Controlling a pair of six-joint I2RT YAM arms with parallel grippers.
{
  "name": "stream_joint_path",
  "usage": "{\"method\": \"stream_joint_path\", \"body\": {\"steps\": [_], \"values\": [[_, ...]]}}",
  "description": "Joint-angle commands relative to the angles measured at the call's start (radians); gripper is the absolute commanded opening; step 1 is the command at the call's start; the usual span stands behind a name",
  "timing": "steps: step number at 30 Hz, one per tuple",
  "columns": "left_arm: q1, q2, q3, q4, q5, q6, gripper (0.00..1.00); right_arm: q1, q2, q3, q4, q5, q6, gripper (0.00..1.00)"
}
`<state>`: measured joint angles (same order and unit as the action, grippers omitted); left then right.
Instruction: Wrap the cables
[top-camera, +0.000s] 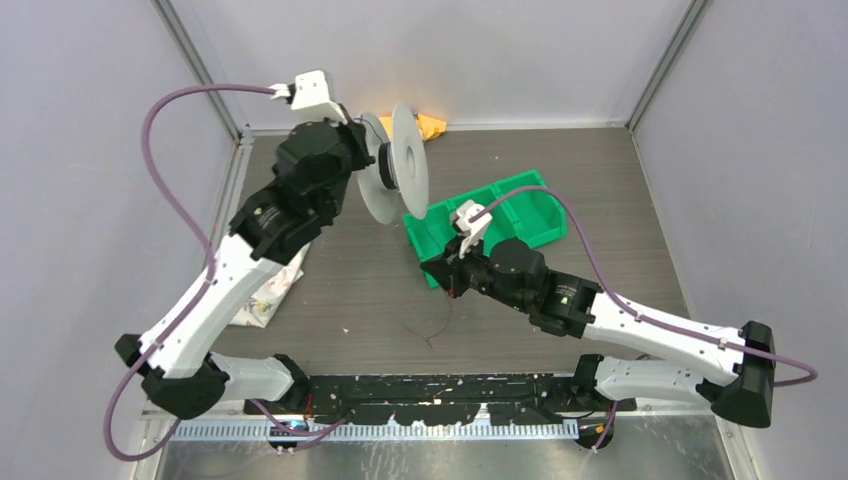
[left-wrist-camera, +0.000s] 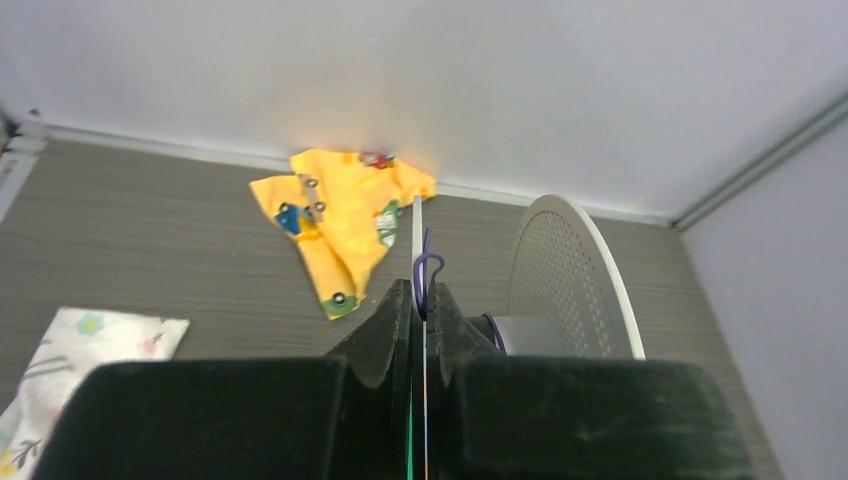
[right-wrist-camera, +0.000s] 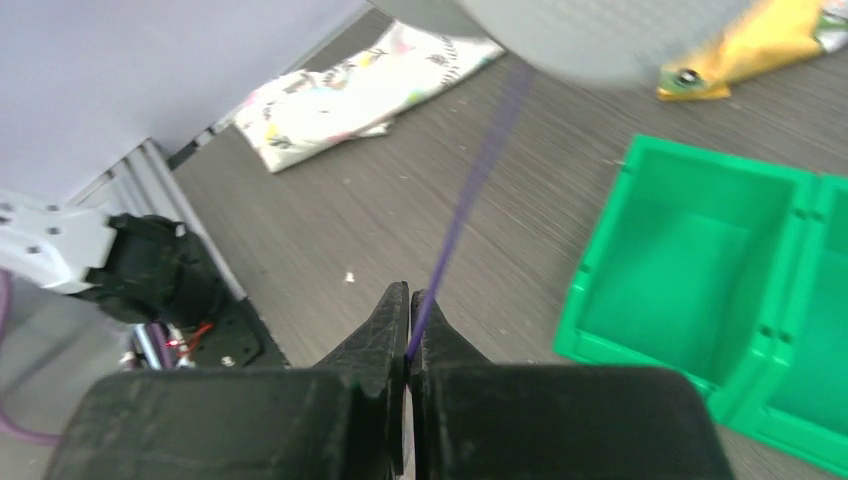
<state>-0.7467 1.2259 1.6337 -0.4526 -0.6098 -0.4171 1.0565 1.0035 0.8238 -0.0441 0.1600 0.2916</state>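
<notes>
Bare table (top-camera: 350, 290) lies open between the arms, centre and near. At far centre the left gripper holds the upright spool (top-camera: 395, 165) in the air, with a yellow cloth (top-camera: 428, 125) behind it. The green bin (top-camera: 500, 215) fills the right middle, and a patterned cloth (top-camera: 268, 295) lies at the left edge. A thin cable (right-wrist-camera: 470, 195) stretches from the spool to the right gripper (right-wrist-camera: 409, 296).
</notes>
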Motion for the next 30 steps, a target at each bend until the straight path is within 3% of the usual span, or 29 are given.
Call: {"method": "stream_joint_path", "body": {"steps": [1,8,12,18,30], "values": [[-0.045,0.060,0.041,0.102,-0.252,-0.005,0.01,0.083,0.093,0.169,-0.087,0.034,-0.040,0.01],[-0.134,0.160,0.080,0.066,-0.263,0.200,0.00,0.125,0.144,0.302,-0.104,0.022,-0.112,0.00],[-0.140,0.162,0.057,-0.005,-0.084,0.199,0.00,0.125,0.114,0.371,-0.141,0.019,-0.224,0.00],[-0.140,0.150,0.050,-0.096,0.069,0.208,0.01,0.119,0.107,0.440,-0.267,0.091,-0.394,0.00],[-0.140,0.137,0.082,-0.227,0.405,0.286,0.01,0.068,0.054,0.370,-0.215,0.164,-0.343,0.08]]}}
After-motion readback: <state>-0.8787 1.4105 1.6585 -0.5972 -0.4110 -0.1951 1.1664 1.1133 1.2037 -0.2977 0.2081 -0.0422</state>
